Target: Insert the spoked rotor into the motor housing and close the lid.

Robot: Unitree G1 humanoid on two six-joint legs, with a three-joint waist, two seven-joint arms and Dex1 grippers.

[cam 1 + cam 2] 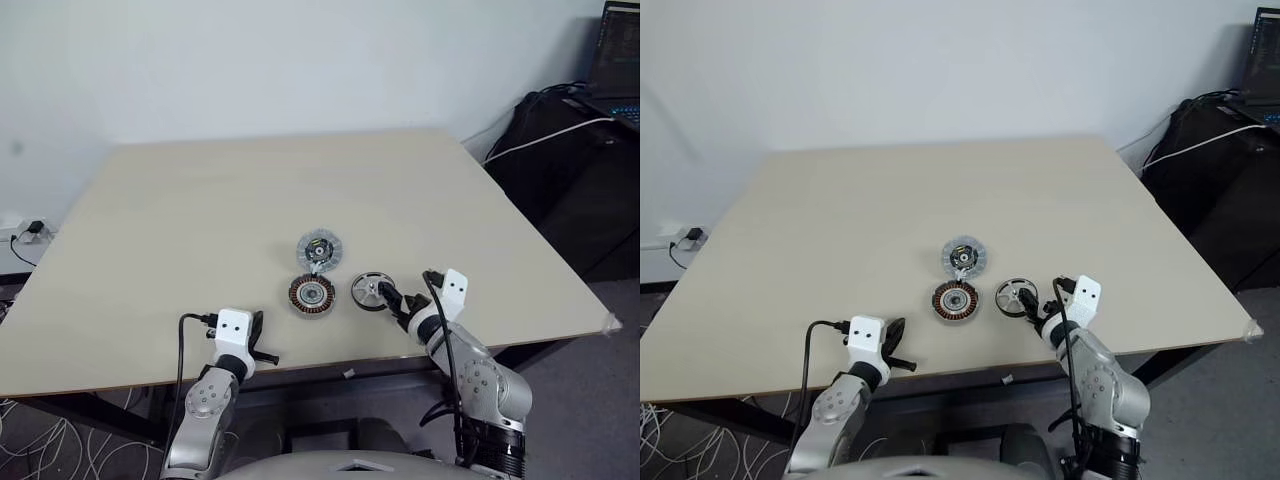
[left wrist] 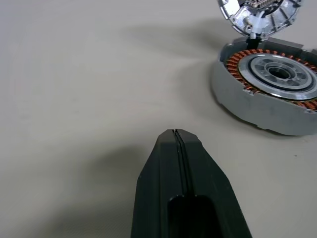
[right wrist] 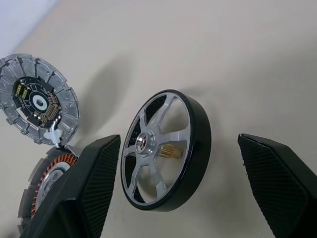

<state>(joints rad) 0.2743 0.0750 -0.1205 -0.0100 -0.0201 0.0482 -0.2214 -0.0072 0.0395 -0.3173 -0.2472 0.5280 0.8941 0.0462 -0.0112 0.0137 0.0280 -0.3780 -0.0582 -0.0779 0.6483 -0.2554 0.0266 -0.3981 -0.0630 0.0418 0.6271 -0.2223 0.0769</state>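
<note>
Right tool [image 3: 178,193] spread around spoked rotor [image 3: 163,148], motor housing [image 1: 312,294] beside

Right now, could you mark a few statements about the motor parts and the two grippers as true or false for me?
1. The spoked rotor sits inside the motor housing. False: it lies on the table beside the housing, on the side of the right gripper.
2. The right gripper is open, with one finger on either side of the rotor. True.
3. The left gripper is shut and holds nothing. True.
4. The lid covers the housing. False: it lies just beyond the housing with its black circuit face up, and the copper windings are exposed.
5. The left gripper touches the housing. False: bare table lies between them.
</note>
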